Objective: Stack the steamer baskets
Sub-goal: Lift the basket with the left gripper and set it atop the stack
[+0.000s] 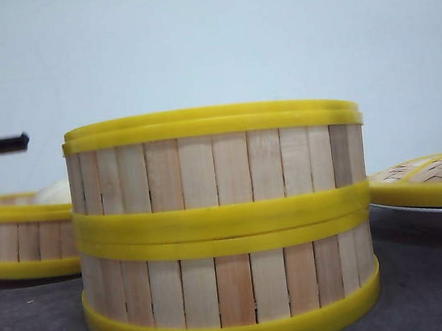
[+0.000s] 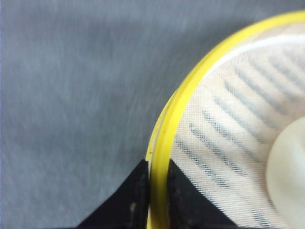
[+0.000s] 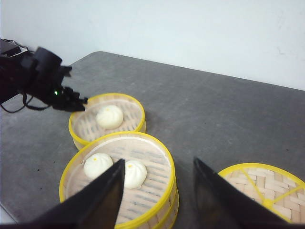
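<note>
Left gripper (image 2: 157,191) pinching rim of single basket (image 3: 107,118), just behind two-basket stack (image 3: 119,183). Right gripper (image 3: 157,191) open above stack. Lift level, keeping bun (image 3: 109,116) steady; center over stack before lowering.

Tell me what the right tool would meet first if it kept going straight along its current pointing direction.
Most likely the two-basket stack: the open right tool points down toward its near rim and the buns inside. Depth is unclear, so it might just clear the rim and reach the grey table.
</note>
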You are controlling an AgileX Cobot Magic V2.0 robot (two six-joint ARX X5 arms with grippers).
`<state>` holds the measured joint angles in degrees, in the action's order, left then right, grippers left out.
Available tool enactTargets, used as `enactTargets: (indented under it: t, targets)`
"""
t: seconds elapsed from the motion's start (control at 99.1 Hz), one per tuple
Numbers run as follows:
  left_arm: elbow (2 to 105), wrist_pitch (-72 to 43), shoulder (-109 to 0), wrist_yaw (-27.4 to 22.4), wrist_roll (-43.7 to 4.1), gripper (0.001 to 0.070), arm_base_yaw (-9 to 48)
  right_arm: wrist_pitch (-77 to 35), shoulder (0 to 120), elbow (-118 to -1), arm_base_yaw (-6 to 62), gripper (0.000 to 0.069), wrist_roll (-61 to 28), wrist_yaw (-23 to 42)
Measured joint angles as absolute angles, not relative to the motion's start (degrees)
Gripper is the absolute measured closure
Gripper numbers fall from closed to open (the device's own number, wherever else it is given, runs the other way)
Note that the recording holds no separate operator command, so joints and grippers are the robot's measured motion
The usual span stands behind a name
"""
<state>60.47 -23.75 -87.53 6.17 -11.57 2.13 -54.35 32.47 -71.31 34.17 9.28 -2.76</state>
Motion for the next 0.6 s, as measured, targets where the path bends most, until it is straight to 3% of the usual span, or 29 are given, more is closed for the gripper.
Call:
enactTargets:
  t: [0.182, 0.404, 0.595]
  targets:
    - [66.2, -27.7, -82.6, 3.6, -12.1, 0.0685, -0.3, -54.9, 32.5, -71.3, 34.2, 0.0421, 9.3, -2.8]
    - [71.8, -33.5, -75.3, -7.9, -13.1, 0.0685, -1.4, -55.0, 32.5, -71.3, 34.2, 0.0421, 9.3, -2.8]
    - [73.0, -38.3, -67.7, -18.6, -13.1, 0.0685, 2.4, -55.0, 32.5, -71.3, 34.2, 0.0421, 9.3, -2.8]
